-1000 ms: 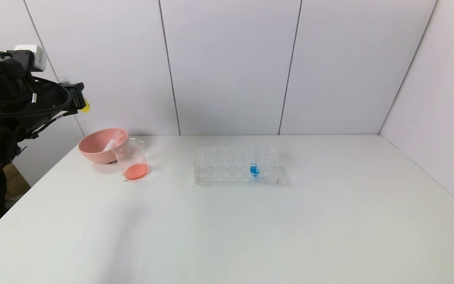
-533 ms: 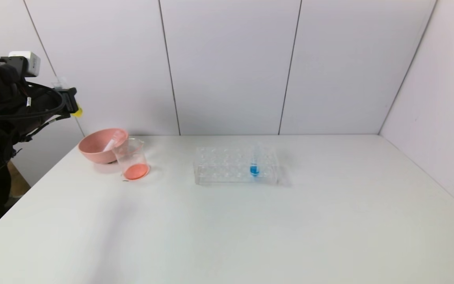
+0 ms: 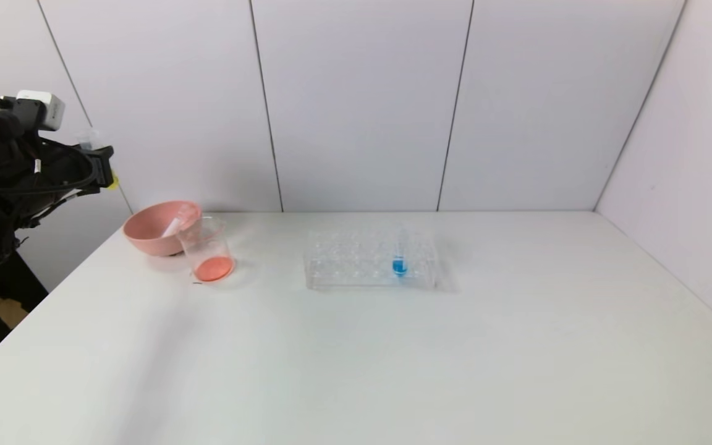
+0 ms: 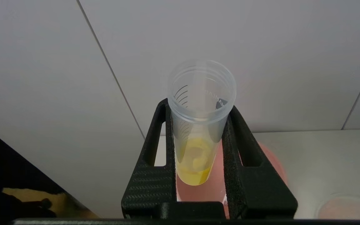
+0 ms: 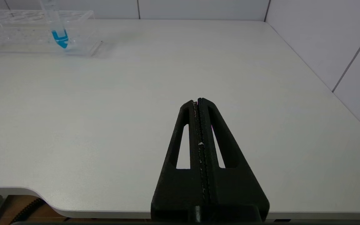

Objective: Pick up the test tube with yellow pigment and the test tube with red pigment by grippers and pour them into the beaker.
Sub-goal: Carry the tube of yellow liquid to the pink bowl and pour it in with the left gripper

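My left gripper (image 3: 106, 168) is raised off the far-left edge of the table (image 3: 356, 346), up against the wall panels and above and to the left of the pink bowl (image 3: 149, 230). In the left wrist view its two fingers (image 4: 155, 150) are clamped on the test tube with yellow pigment (image 4: 198, 125), one finger on each side of the tube wall. The tube stands roughly upright with its open mouth up, and a little yellow liquid sits in its rounded bottom. From the head camera I see only a spot of yellow at the fingertips.

The beaker (image 3: 206, 250) stands on the table touching the near-right side of the pink bowl. It holds a shallow layer of orange-red liquid at the bottom. A clear tube (image 3: 175, 224) lies tilted inside the pink bowl; I cannot tell whether anything is left in it.

The clear tube rack (image 3: 369, 259) sits near the middle of the table, well to the right of the beaker. One tube with blue liquid (image 3: 399, 262) stands upright in a hole toward its right end.

My right gripper (image 5: 198, 101) hangs over the near right part of the table, well apart from the rack. Its fingers are pressed together with nothing between them.
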{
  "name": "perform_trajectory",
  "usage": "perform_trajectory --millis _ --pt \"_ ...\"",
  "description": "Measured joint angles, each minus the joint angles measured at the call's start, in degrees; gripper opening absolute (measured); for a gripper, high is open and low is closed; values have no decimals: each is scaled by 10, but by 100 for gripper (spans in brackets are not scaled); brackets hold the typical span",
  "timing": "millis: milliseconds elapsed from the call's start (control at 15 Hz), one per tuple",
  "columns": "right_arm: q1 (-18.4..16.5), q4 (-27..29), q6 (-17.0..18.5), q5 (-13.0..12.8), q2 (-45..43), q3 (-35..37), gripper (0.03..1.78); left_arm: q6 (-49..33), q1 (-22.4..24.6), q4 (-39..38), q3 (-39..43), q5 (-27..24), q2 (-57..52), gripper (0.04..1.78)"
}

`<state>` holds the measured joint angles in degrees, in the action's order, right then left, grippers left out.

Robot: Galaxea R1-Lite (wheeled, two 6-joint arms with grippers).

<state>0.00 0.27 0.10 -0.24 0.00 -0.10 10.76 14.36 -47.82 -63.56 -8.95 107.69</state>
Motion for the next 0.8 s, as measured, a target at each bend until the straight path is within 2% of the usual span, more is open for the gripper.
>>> perform_trajectory --millis 133,533,800 --pt "0 0 0 0 0 0 11 42 9 7 1 -48 0 44" --pt "0 0 0 0 0 0 11 52 39 83 -4 -246 -3 44" --pt "0 0 0 0 0 0 11 79 40 160 -28 -279 -1 44"
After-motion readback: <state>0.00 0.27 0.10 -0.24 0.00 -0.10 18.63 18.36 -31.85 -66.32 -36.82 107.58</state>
